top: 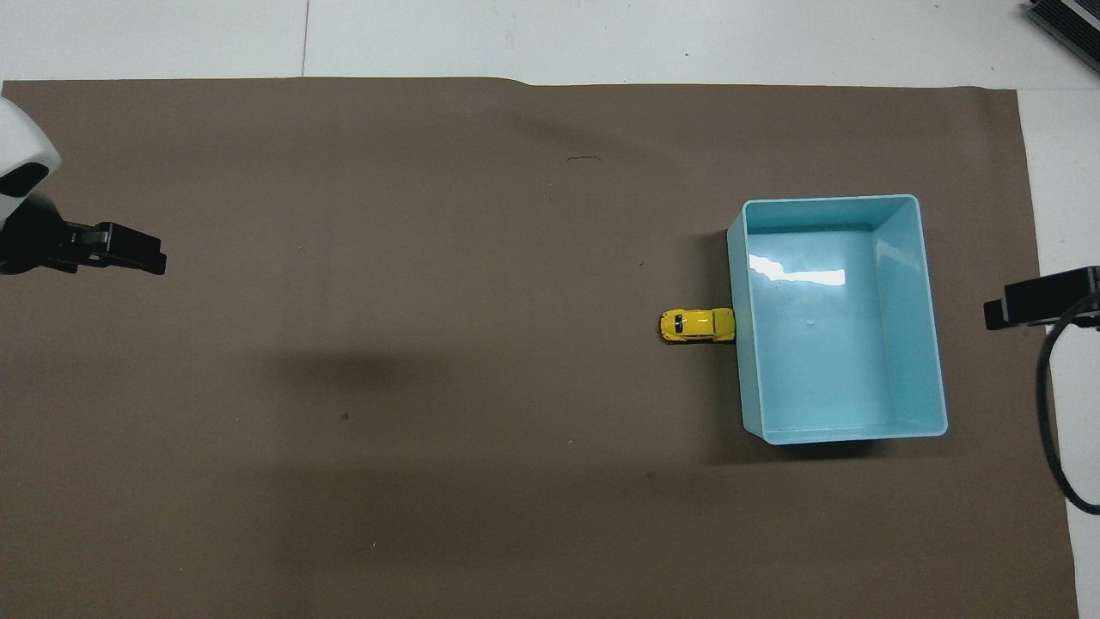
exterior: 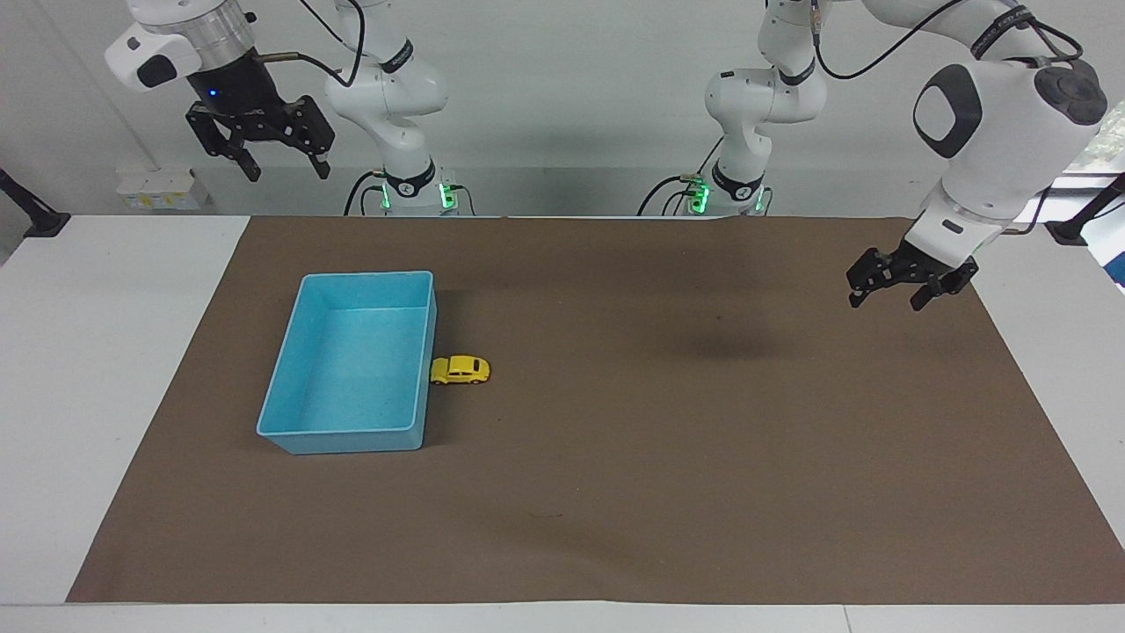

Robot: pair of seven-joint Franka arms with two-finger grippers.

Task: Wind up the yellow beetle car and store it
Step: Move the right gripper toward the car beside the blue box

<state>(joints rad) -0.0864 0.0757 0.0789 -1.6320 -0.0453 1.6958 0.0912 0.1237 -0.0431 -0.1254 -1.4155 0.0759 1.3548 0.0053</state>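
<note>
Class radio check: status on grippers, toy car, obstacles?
Left gripper open, empty. Right gripper open, raised. Tiny yellow beetle car against light-blue plastic tray, outside. Nothing blocking.

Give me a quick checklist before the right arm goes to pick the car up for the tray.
1. Car on its wheels: ok.
2. Car free of any gripper: ok, it sits on the mat.
3. Room to grip the car: ok, both long sides are free.
4. Tray empty: ok.
5. Right gripper open: ok, raised near its base.
6. Left gripper out of the way: ok, open, over the mat at its own end.
</note>
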